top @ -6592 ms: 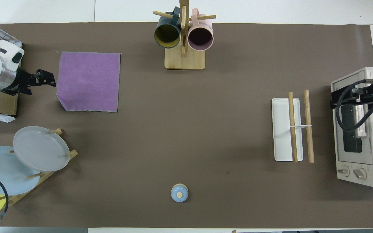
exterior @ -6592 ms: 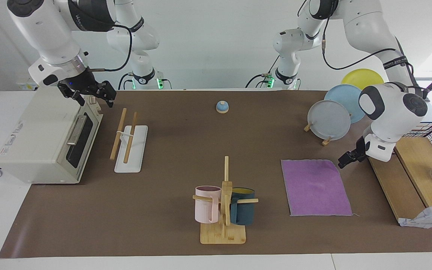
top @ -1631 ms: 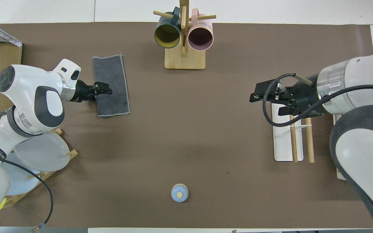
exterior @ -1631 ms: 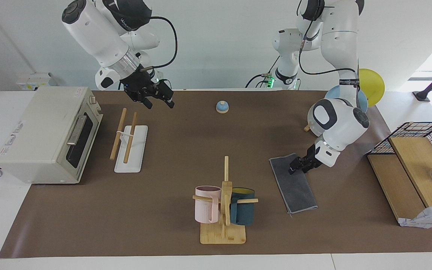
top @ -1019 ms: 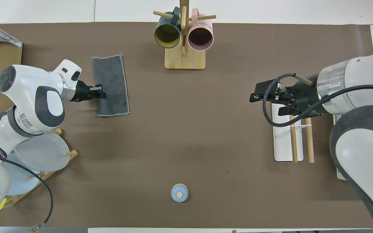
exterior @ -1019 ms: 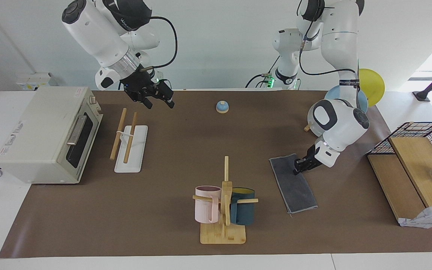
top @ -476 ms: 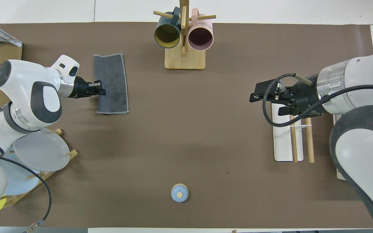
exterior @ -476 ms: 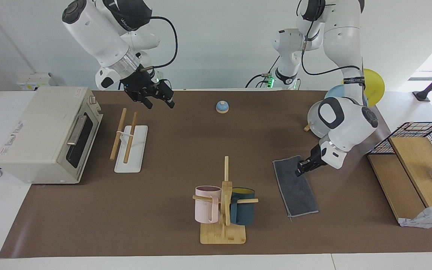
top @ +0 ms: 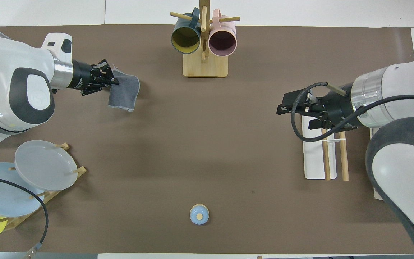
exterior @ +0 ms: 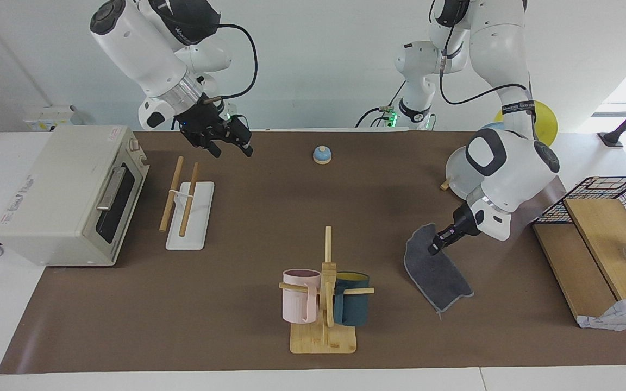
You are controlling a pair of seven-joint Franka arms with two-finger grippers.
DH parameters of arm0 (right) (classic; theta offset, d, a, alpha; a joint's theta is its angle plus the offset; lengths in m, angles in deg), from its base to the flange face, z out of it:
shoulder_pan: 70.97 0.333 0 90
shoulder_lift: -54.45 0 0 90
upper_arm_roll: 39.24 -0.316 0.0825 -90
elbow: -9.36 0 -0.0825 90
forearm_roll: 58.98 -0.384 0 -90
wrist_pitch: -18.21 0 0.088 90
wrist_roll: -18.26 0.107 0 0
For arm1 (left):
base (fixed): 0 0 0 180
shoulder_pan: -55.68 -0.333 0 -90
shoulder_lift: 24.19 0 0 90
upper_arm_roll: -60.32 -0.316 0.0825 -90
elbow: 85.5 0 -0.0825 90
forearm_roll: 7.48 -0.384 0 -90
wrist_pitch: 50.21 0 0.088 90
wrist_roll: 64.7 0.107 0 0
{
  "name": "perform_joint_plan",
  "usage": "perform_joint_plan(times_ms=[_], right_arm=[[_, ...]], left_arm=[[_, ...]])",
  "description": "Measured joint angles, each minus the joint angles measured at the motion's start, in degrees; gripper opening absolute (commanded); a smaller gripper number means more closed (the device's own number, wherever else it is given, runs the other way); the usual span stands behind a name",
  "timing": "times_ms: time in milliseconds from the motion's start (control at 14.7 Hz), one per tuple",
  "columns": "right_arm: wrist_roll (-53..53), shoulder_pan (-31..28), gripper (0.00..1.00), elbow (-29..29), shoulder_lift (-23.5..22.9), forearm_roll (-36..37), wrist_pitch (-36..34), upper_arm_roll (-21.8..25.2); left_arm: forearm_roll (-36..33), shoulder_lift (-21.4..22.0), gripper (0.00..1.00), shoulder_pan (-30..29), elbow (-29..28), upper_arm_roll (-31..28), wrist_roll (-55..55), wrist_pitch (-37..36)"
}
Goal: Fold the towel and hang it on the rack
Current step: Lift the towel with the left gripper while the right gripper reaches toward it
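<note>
One half-second has turned the towel (exterior: pixel 437 271) from a flat grey strip at the facing view's lower right into a drooping fold, pinched at its edge by the left gripper (exterior: pixel 436 245), jaws clamped on the cloth, and partly lifted (folding looks done, carrying begun). Upper left, the right gripper (exterior: pixel 228 144) waits, jaws wide, above the mat beside the rack (exterior: pixel 187 202).

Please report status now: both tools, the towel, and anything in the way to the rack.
Left tool shut on the folded towel, lifting one edge. Right tool open, waiting beside the rack. Mug tree stands beside the towel, toward the rack.
</note>
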Motion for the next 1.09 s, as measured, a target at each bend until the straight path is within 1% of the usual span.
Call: perform_joint_plan(times_ms=[136, 204, 340, 476, 680, 816, 883, 1087], right_arm=[[0.18, 0.85, 1.00, -0.38, 0.18, 0.00, -0.03, -0.03], [0.68, 1.84, 1.00, -0.79, 0.31, 0.00, 1.03, -0.04], [3.70, 3.78, 1.00, -1.91, 0.48, -0.01, 6.65, -0.10], [9.51, 5.61, 1.00, -2.97, 0.44, -1.25, 11.42, -0.15], [16.89, 7.38, 1.00, -4.42, -0.25, -8.86, 15.55, -0.26], [22.03, 7.50, 1.00, -5.24, -1.69, -16.34, 20.44, -0.28], [24.75, 7.96, 1.00, -5.33, -2.62, -18.96, 22.85, -0.27], [32.82, 11.09, 1.00, -5.37, -4.33, -23.11, 29.05, -0.33]], left_arm=[[-0.09, 1.42, 0.00, 0.25, 1.11, 2.59, -11.46, -0.30], [-0.10, 2.15, 0.00, 0.39, 1.37, 3.72, -16.96, -0.30], [-0.11, 3.93, 0.00, 0.48, 1.68, 5.78, -27.58, -0.30], [-0.05, 5.82, 0.00, 0.50, 1.71, 7.40, -37.77, -0.30], [-0.06, 7.35, 0.00, 0.52, 1.70, 9.49, -53.42, -0.30], [-0.04, 7.82, 0.00, 0.52, 1.65, 10.74, -62.53, -0.11], [-0.04, 7.91, 0.00, 0.52, 1.59, 11.23, -67.08, 0.36], [-0.03, 7.95, 0.00, 0.53, 1.52, 12.57, -79.88, 2.82]])
